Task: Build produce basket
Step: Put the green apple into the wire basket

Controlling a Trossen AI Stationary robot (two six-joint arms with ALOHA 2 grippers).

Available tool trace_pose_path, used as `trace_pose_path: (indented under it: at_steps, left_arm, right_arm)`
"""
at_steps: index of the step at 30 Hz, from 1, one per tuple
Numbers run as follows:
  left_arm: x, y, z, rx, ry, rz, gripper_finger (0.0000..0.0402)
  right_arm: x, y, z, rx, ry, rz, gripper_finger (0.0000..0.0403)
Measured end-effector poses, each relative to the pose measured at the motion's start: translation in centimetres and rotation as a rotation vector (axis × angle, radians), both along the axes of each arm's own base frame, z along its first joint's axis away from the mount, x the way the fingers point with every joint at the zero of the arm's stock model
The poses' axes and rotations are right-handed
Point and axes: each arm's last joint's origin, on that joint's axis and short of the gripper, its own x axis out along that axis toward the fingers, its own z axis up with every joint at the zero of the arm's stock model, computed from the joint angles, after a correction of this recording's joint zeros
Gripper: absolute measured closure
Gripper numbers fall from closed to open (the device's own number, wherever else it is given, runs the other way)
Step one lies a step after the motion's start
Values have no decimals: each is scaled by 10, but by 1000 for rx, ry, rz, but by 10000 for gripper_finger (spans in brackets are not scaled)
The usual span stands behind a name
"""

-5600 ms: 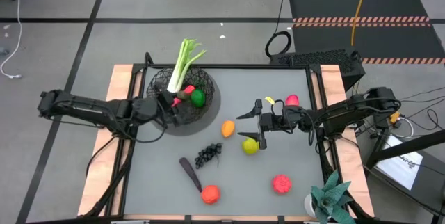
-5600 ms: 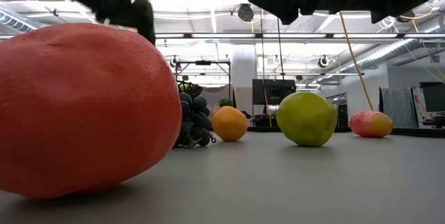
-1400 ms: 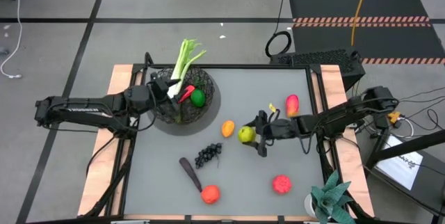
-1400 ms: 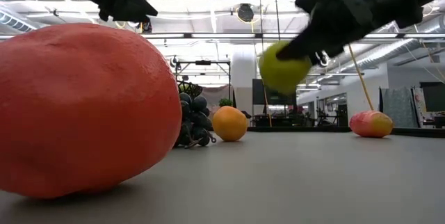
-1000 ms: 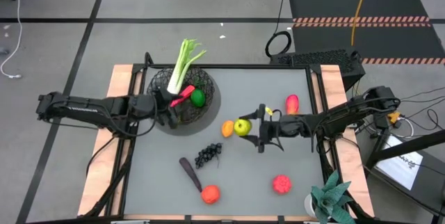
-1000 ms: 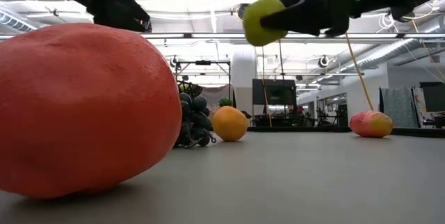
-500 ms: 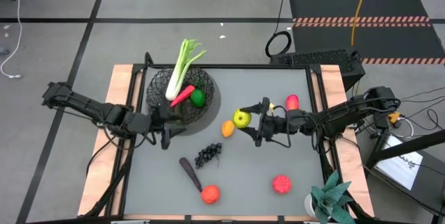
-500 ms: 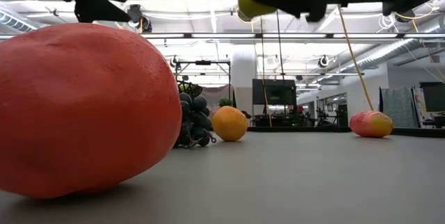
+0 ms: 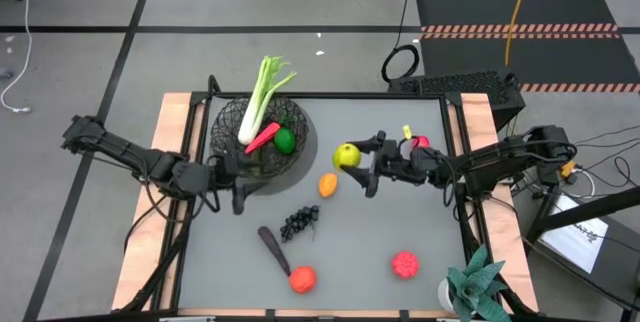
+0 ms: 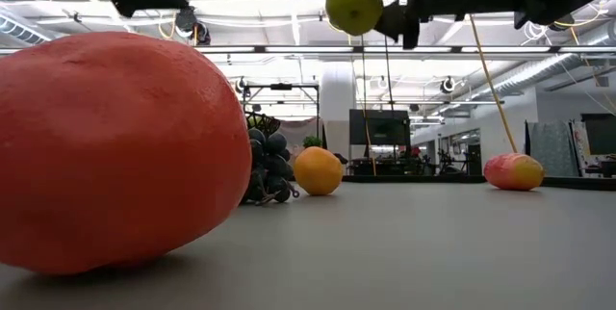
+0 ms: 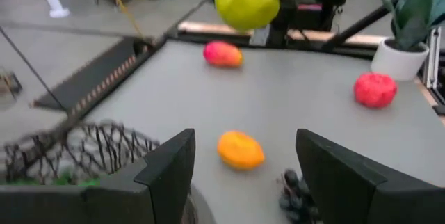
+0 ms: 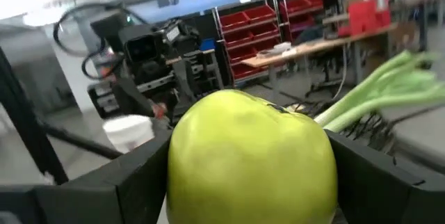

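In the high view, the yellow-green toy apple (image 9: 346, 155) is clamped in the right gripper (image 9: 358, 159), which is held above the grey worktop (image 9: 400, 222). The round black wire-mesh basket (image 9: 262, 133), with the white-green leek (image 9: 259, 100), a red piece (image 9: 262, 137) and the green lime (image 9: 285, 141) in it, lies beyond the apple on the side away from the right arm. The small orange fruit (image 9: 327, 184) sits just beside the gripper. The left gripper (image 9: 240, 175) is parted and empty beside the basket.

In the low view, the apple (image 10: 353, 5) is seen held well above the worktop.

In the left wrist view, the fingers (image 11: 167, 175) are spread wide with nothing between them.

In the right wrist view, the apple (image 12: 250, 156) is pinched between both fingers.
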Motion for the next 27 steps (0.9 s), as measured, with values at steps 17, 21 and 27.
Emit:
trace_pose_path:
  at_steps: [17,21,27]
  left_arm:
    - [4,6,6,58,-40,20,153]
    - [4,6,5,59,-39,20,153]
    - [4,6,5,58,-39,20,153]
  right_arm:
    - [-1,8,2,-108,5,20,76]
    - [-1,13,2,-278,39,22,76]
    - [-2,25,-1,-547,106,42,76]
